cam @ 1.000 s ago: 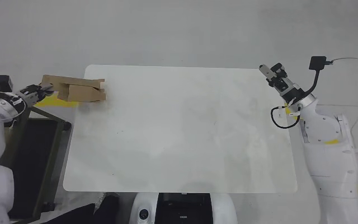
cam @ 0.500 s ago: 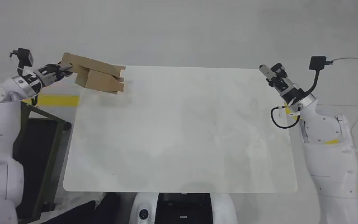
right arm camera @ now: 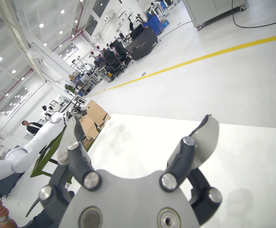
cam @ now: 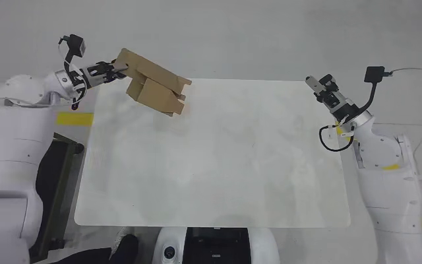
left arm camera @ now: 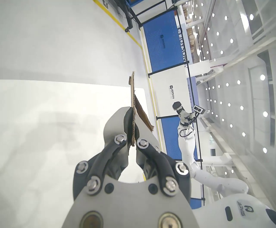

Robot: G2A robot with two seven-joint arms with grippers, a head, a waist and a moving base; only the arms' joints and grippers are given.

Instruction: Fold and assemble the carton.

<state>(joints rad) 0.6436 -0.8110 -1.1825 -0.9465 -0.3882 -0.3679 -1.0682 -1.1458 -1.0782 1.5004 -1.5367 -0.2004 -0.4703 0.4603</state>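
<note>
Gripping flat carton (cam: 155,88) by one edge, left claw (cam: 120,67) holds it above far-left corner of desk (cam: 217,171); right claw (cam: 320,83) open, well apart. Best lay it mid-desk, w/in both claws' reach.

1. A big robotics lab in a factory-style hall: a high ceiling with rows of ceiling lights (right arm camera: 41,25) over a pale floor marked with a yellow line (right arm camera: 215,53).
2. Blue partition panels (left arm camera: 163,43) fence off bays.
3. Workstations with office chairs (right arm camera: 114,60) stand farther back, and a grey equipment cabinet (right arm camera: 211,10) stands apart from them.
</note>
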